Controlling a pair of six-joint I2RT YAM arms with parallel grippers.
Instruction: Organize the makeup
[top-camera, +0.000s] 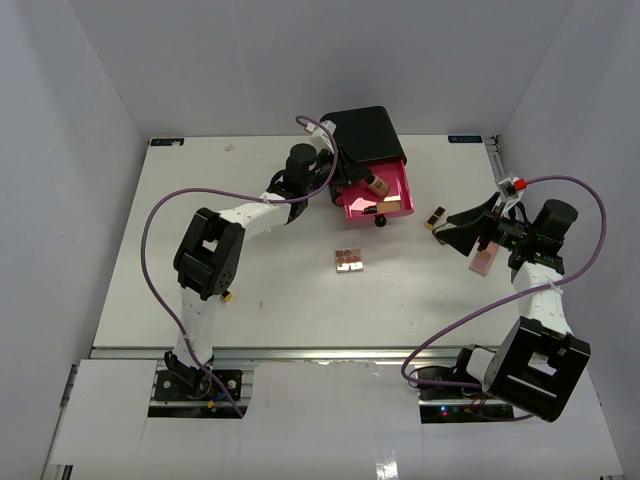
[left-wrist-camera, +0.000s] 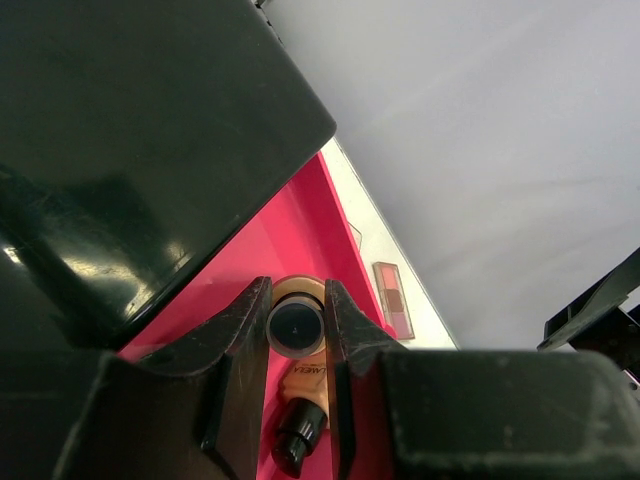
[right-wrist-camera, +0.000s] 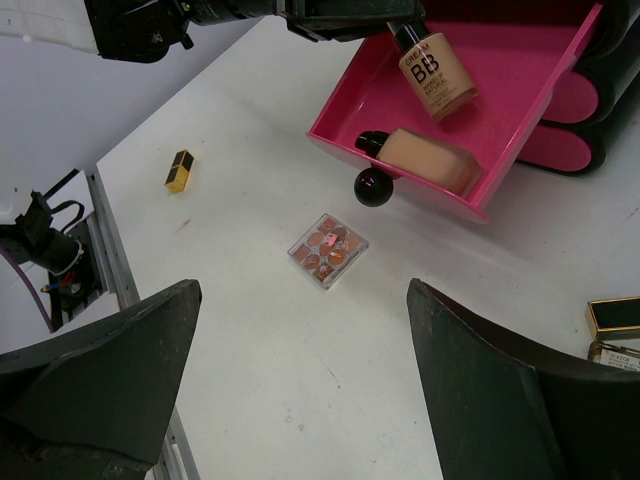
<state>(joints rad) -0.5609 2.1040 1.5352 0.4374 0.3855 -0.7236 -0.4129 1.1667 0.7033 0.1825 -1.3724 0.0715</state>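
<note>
Nearest my side of the table, a gold lipstick (right-wrist-camera: 179, 171) lay by the left arm's elbow, and farther in, at mid-table, the square palette (top-camera: 348, 261) sat flat and well apart from everything else. Off to the right, the right gripper (right-wrist-camera: 302, 300) hovered with its jaws spread wide and nothing between them. A pink compact (top-camera: 485, 262) lay beside its wrist and a black-and-gold lipstick (top-camera: 437, 217) just off its tip, so I judged those pieces to be that arm's to fetch. Beyond the palette stood the pink drawer (right-wrist-camera: 345, 105), pulled out toward me from the black box (left-wrist-camera: 130, 150), with a tan tube (right-wrist-camera: 425, 160) already lying along its front wall, dark cap to the left. What mattered for the next move was farther back. The left gripper (left-wrist-camera: 296, 290) was closed narrowly on the dark cap of the BB cream bottle (right-wrist-camera: 438, 78). The bottle's long axis ran straight out from the fingers, slanting down and forward with its base inside the drawer's walls, behind the tube. Whether the base already touched the drawer floor I could not tell. I judged that the bottle lay directly ahead of and below the left hand, over bare pink floor. A small lowering and a release there should lay it behind the tube rather than on top of it.
</note>
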